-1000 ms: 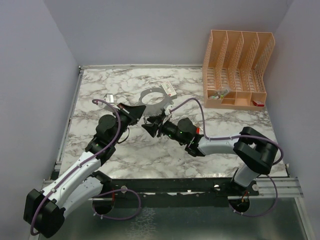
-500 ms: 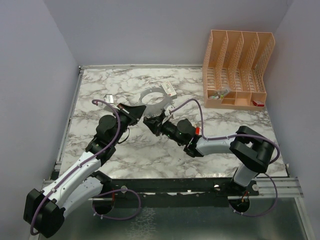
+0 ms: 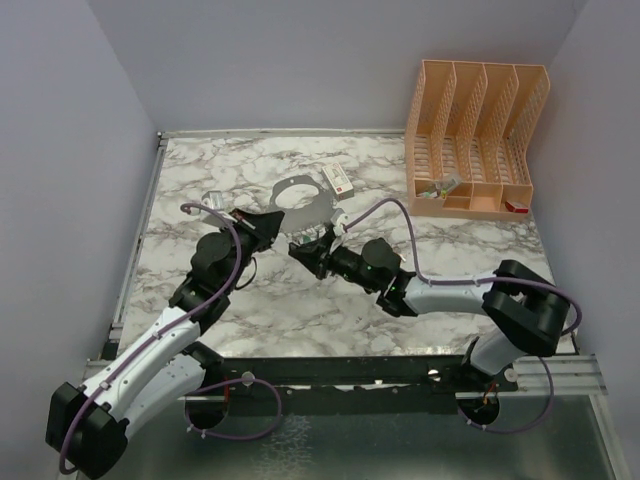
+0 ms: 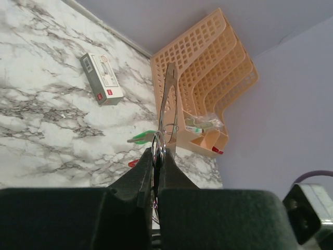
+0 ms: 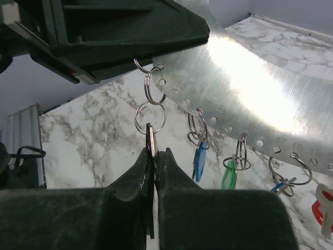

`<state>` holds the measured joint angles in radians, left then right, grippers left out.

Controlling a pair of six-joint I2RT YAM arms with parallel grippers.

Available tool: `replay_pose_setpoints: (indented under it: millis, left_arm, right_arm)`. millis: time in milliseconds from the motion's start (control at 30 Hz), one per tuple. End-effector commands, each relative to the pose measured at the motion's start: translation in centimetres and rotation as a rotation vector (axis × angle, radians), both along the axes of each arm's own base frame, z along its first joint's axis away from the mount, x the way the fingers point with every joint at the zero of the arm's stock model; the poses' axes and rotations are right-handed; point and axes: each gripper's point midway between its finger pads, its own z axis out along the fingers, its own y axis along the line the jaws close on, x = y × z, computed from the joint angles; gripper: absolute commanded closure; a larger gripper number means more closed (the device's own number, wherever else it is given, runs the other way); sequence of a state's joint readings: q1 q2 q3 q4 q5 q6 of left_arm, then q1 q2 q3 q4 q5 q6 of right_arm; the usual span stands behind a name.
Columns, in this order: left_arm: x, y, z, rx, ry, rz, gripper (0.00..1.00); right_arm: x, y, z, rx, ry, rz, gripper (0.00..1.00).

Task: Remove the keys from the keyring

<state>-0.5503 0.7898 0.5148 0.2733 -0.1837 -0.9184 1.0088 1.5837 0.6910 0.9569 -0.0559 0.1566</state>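
Observation:
The keyring (image 3: 300,192) is a thin grey metal band, held up off the table. My left gripper (image 3: 272,222) is shut on its left end; in the left wrist view (image 4: 156,152) the band (image 4: 169,94) runs edge-on away from the jaws. Small wire rings hang from holes along the band (image 5: 244,88). My right gripper (image 3: 303,250) is shut on a black key (image 5: 150,136) that hangs from the ring nearest the left gripper. A blue key (image 5: 198,161), a green key (image 5: 228,174) and a red key (image 5: 321,211) hang further along.
A white box with a red mark (image 3: 340,180) lies just behind the band. An orange desk organiser (image 3: 475,140) stands at the back right with small items in its front trays. A small grey wrist camera is mounted left of my left gripper.
The band has shifted a little left, away from the white box. My right arm has stretched out lower and further right, its gripper still at the black key.

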Motion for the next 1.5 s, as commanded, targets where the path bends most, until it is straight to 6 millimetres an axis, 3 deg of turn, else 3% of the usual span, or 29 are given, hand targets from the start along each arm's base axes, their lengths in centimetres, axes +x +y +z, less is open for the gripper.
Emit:
replay_pose_setpoints:
  millis: [0,200,400,700,1000,1167,1300,1467]
  left_arm:
    - [0.3,1.3,-1.2,0.066,-0.001,0.067,1.0]
    - [0.0,2.4,-5.0,0.109,0.07,0.107,1.0]
    - [-0.5,2.8,-6.0,0.215,0.054,0.088,1.0]
    - [-1.6,2.3,-4.1,0.399,-0.058,-0.017,0.81]
    - [-2.0,1.0,-2.5,0.611,-0.153,-0.16,0.65]
    - [-2.7,-1.2,-1.4,0.717,-0.279,-0.323,0.57]
    - [-3.5,-3.0,-1.8,0.769,-0.363,-0.452,0.47]
    - [-5.2,-4.8,-2.8,0.74,-0.43,-0.59,0.44]
  right_arm:
    - [-2.8,0.0,-1.9,-0.113,0.058,0.129,0.99]
    - [-3.9,-1.6,-4.4,-0.296,0.127,0.149,0.99]
    - [-3.4,-4.5,-4.9,-0.458,0.126,0.077,0.99]
    - [-2.7,-7.5,-5.8,-0.649,0.11,0.015,0.99]
    - [-2.2,-8.0,-5.6,-0.698,0.121,-0.012,0.99]
    - [-2.0,-8.1,-5.3,-0.695,0.13,-0.014,0.99]
    - [-1.7,-8.4,-4.6,-0.689,0.145,-0.021,0.99]
    - [-2.0,-8.6,-4.2,-0.659,0.169,0.008,0.99]
